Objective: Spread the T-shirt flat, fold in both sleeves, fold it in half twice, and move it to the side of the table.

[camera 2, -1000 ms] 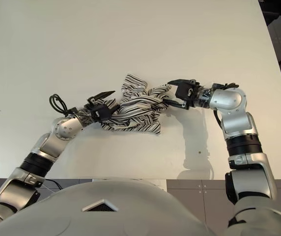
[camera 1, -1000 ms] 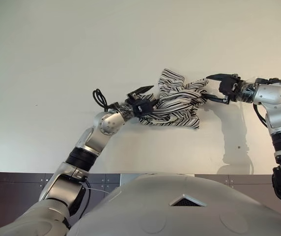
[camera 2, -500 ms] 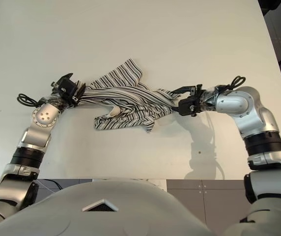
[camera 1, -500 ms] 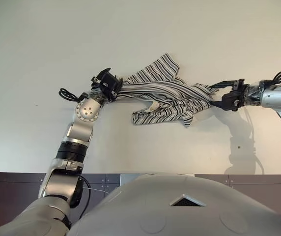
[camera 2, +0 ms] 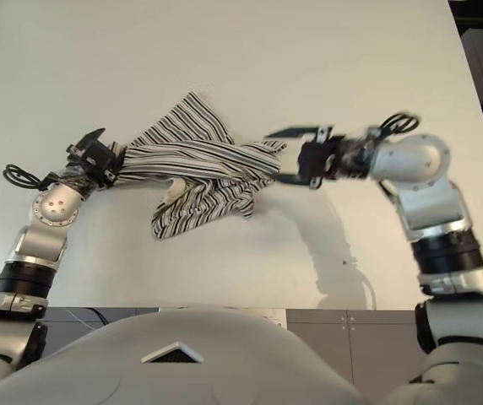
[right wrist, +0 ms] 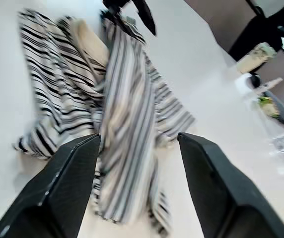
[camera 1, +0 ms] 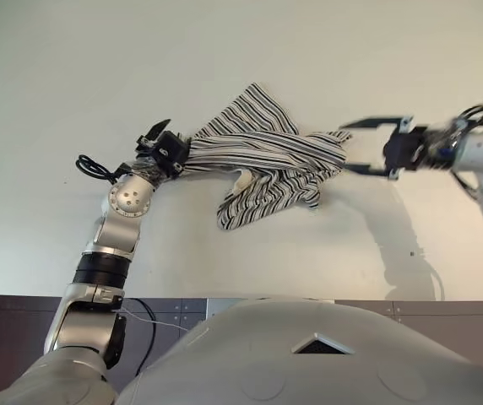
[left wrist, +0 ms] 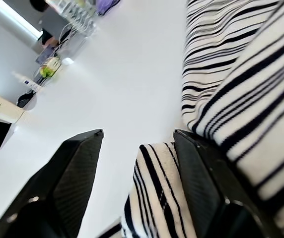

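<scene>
Our left gripper gapes, the shirt against one finger; the right gapes beside it. We'd pinch opposite hems and pull evenly, low over the table.

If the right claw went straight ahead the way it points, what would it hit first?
Probably the T-shirt: the open right claw points at its bunched end, though height is hard to judge.

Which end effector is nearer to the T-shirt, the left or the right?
Left. The left end effector touches the T-shirt, with cloth against one finger; the right end effector is open at the opposite end, apparently without contact.
</scene>
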Controlling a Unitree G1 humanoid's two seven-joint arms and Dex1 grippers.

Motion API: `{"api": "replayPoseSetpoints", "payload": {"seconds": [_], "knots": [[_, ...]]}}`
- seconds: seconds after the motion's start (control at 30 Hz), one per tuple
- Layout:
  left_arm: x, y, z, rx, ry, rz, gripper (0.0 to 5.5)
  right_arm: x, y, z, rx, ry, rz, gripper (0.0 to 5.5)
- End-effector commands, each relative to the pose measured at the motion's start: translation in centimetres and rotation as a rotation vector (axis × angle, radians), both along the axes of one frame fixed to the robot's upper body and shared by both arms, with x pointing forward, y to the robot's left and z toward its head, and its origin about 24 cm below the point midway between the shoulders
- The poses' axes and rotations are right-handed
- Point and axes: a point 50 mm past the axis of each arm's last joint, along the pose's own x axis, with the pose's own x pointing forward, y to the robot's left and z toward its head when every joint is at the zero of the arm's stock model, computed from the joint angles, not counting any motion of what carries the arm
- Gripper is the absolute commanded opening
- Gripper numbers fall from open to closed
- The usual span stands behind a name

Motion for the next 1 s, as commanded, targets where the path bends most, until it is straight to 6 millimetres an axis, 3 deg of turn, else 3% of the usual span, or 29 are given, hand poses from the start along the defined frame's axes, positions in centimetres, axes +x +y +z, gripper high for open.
{"api": "replayPoseSetpoints", "payload": {"seconds": [0.03,0.17,0.23,0.37,0.47,0.57,0.67,0.83,0.93,1.0], "knots": [[-5.7,-1.9,-3.6,-0.027,0.318,-0.156,2.65,-2.6,0.5,-2.9,-0.026,0.113,0.013,2.86],[-9.9,-4.2,-2.4,-0.106,0.479,-0.347,2.65,-2.9,0.8,-5.0,-0.045,0.114,-0.032,2.86],[-10.4,-4.8,-1.7,-0.113,0.505,-0.394,2.65,-2.9,0.8,-5.5,-0.05,0.12,-0.045,2.86],[-9.4,-4.4,-1.2,-0.081,0.479,-0.341,2.65,-3.3,-0.8,-7.0,-0.171,0.143,-0.038,2.86],[-5.8,-1.4,-1.4,0.051,0.324,-0.142,2.65,-3.7,-3.5,-7.9,-0.357,0.132,0.019,2.86],[-3.3,-0.2,-0.6,0.053,0.172,-0.001,2.65,-2.1,-5.6,-6.5,-0.445,0.056,0.01,2.86],[-3.6,-1.0,-0.4,-0.032,0.137,0.023,2.65,-0.6,-6.8,-4.9,-0.488,-0.023,-0.002,2.86],[-3.9,-0.8,0.4,-0.068,0.147,-0.012,2.65,1.3,-6.1,-3.6,-0.465,-0.148,0.009,2.86],[-3.1,-1.6,3.0,-0.171,0.092,-0.045,2.65,1.9,-5.4,-2.0,-0.406,-0.235,0.018,2.86],[-3.1,-2.9,5.8,-0.333,0.043,-0.089,2.65,1.6,-4.7,0.2,-0.276,-0.252,-0.024,2.86]]}}
